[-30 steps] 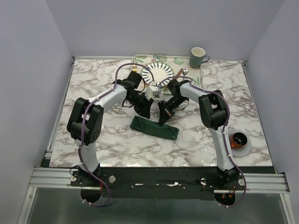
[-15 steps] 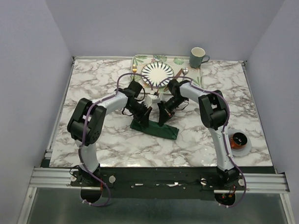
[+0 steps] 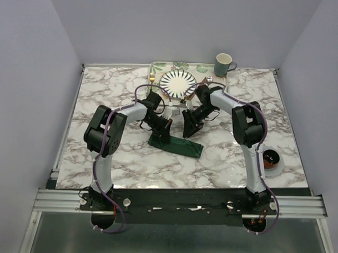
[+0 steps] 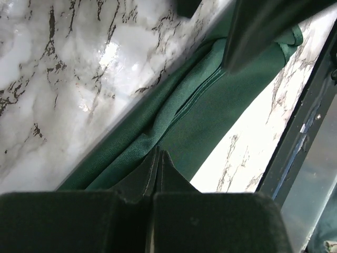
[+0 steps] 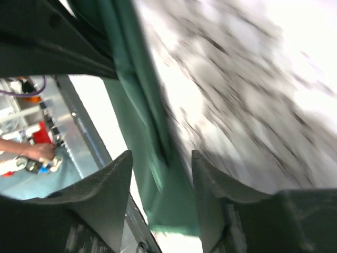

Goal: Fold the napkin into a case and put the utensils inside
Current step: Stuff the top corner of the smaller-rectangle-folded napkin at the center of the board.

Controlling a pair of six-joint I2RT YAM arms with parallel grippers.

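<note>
As the left tool (image 4: 156,156) pinched the napkin (image 4: 221,121), the right tool (image 5: 161,159) spread.

napkin (image 4: 210,105) cut off at view edges (left wrist), marble table (image 5: 253,79) motion-blurred

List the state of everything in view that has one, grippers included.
napkin: folded into a narrow strip, lying flat.
left gripper: shut, pinching a napkin fold.
right gripper: open above the napkin, holding nothing.
mug: upright.
plate: flat on the tray, empty.
fork: lying beside the plate.
spoon: lying beside the plate.
</note>
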